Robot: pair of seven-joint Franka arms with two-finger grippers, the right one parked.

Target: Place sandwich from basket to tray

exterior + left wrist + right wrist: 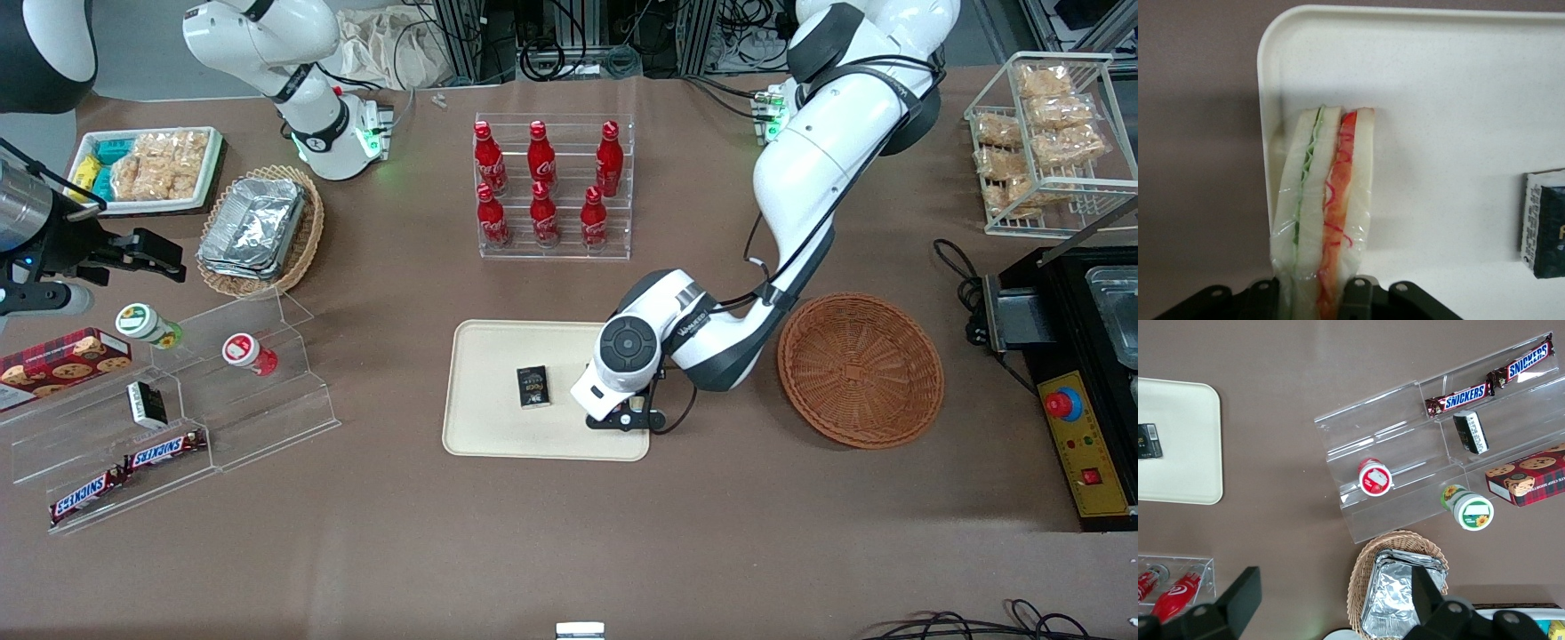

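The gripper (pixel 1317 297) pinched the wrapped sandwich (pixel 1325 200) low over the tray (pixel 480 427), near its corner; the basket (pixel 861 369) beside the tray sat empty, release pending.

Front view. The gripper (pixel 625 416) hangs low over the edge of the cream tray (pixel 498 436) that lies toward the working arm's end; its fingers are hidden beneath the wrist. A small dark packet (pixel 533 388) lies on the tray beside it. The round reddish-brown basket (pixel 861 369) sits near it, off the tray, and holds nothing.
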